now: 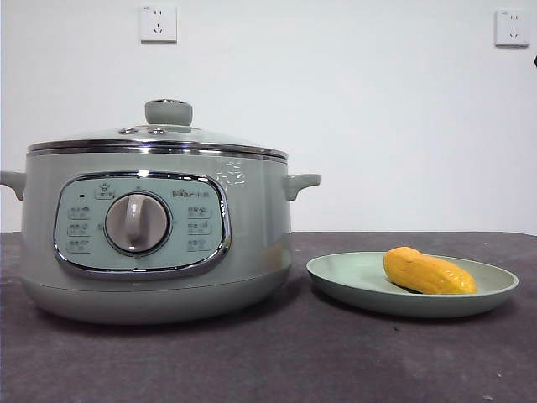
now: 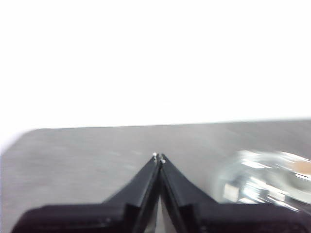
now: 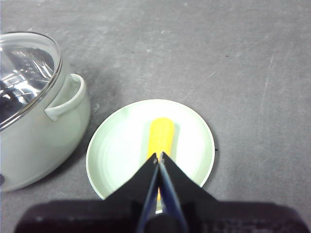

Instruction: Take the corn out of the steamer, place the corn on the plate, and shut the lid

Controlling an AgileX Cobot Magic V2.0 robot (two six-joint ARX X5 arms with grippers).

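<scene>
The steamer [image 1: 159, 235] stands at the left of the table with the lid [image 1: 159, 138] seated on it, knob [image 1: 168, 112] on top. The corn [image 1: 428, 271] lies on the plate [image 1: 336, 277] to its right. The right wrist view shows the corn [image 3: 162, 133] on the plate [image 3: 116, 145], with the steamer [image 3: 34, 136] and its lid [image 3: 24, 73] beside. My right gripper [image 3: 159, 157] is shut and empty, high above the plate. My left gripper [image 2: 159, 158] is shut and empty over bare table, with the lid [image 2: 262, 182] blurred at the side.
The table top [image 1: 277, 361] is dark grey. Two wall sockets [image 1: 158, 23] sit on the white wall behind. A black tip of an arm [image 1: 534, 60] shows at the right edge of the front view.
</scene>
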